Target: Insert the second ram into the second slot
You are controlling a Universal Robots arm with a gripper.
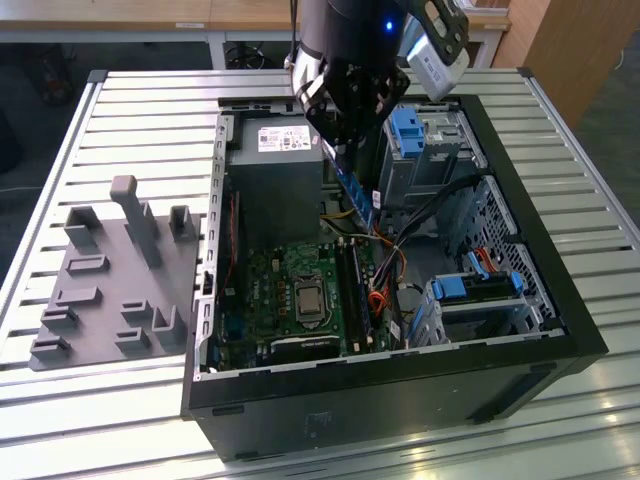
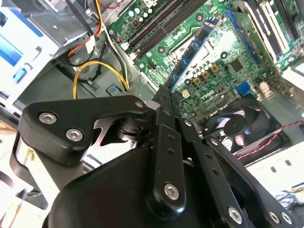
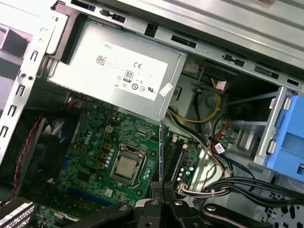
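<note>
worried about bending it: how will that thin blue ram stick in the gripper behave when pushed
The thin blue circuit-board ram stick looks stiff: it juts straight from the shut black gripper with no sag. It is probably light, being very thin edge-on in the first wrist view. Held near one end, it could tilt if pushed unevenly.

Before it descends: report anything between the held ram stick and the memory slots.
Nothing visible does. The gripper holds the second ram in open air above the memory slots; the orange cables lie beside the slots, toward the exterior view's right, not across them.
</note>
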